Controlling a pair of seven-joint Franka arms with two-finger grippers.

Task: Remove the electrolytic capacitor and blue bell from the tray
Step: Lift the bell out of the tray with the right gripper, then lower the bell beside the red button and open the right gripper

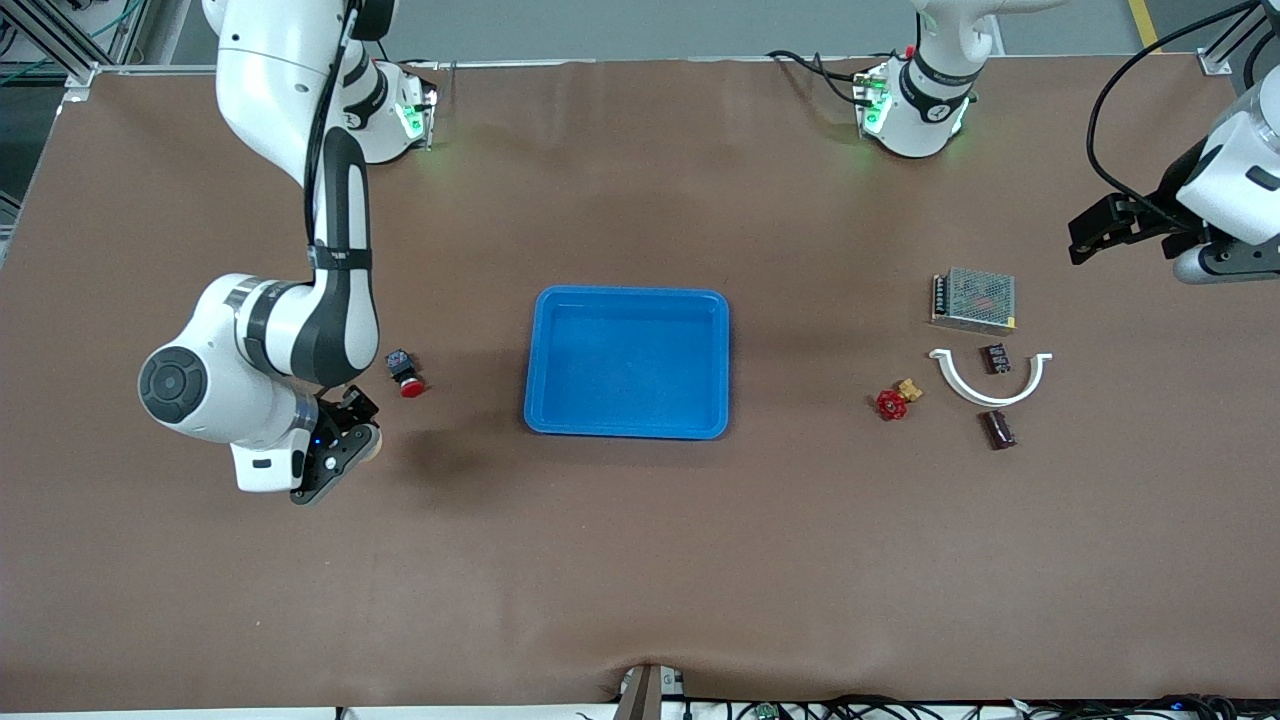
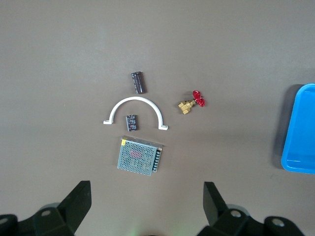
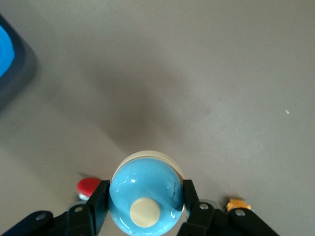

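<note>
1. Fingers (image 3: 101,199) of the right gripper (image 3: 146,206) were clamped on either side of the blue bell (image 3: 146,196), holding it in the air over bare table toward the right arm's end, clear of the blue tray (image 1: 627,300).
2. Directly below the bell lay open tabletop; a red push button (image 1: 406,372) sat just beside that spot, toward the tray.
3. Across the table, the electrolytic capacitor (image 1: 998,429) already lay outside the tray, near a white curved bracket (image 1: 990,381).
4. Left gripper (image 2: 146,204) hung spread wide and empty over the left arm's end, waiting.
</note>
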